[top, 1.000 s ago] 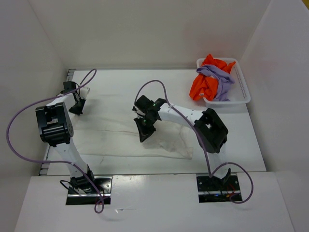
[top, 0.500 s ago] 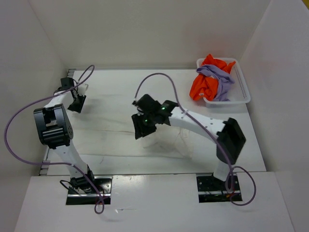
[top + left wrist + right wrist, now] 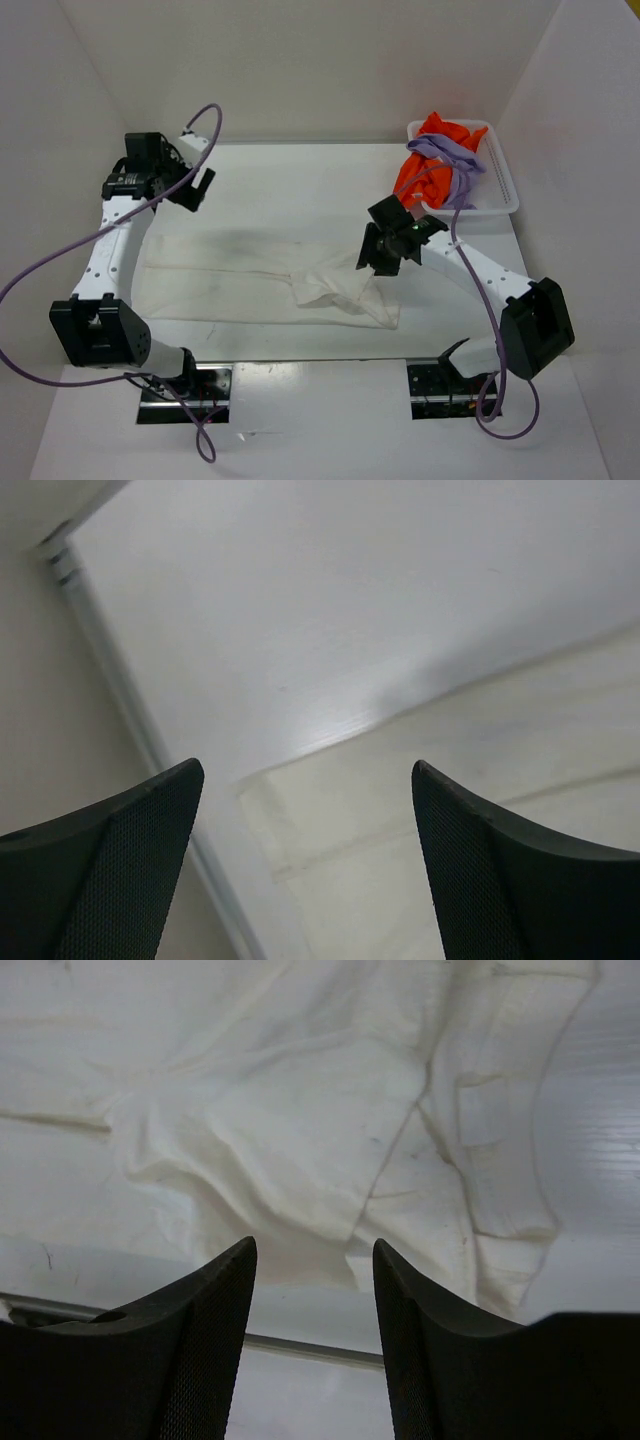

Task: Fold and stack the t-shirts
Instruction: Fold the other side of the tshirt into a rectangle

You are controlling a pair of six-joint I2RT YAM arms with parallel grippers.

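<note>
A white t-shirt (image 3: 230,280) lies on the table as a long flat strip, with a rumpled bunch near its right end (image 3: 335,285). My left gripper (image 3: 197,188) hangs open above the far left of the table, beyond the shirt's back-left corner. In the left wrist view the gripper (image 3: 307,772) holds nothing and the shirt corner (image 3: 420,840) lies below. My right gripper (image 3: 373,252) stands open over the shirt's right end. In the right wrist view the gripper (image 3: 313,1250) is empty, with the creased cloth (image 3: 300,1130) underneath.
A white basket (image 3: 507,190) at the back right holds an orange t-shirt (image 3: 418,182) and a purple t-shirt (image 3: 455,160). White walls close in the table on three sides. A metal rail (image 3: 100,650) runs along the table's left edge.
Both grippers opened and let go of the white shirt. The left arm swung back toward the far left, the right arm moved right, and the shirt now lies in a long strip.
</note>
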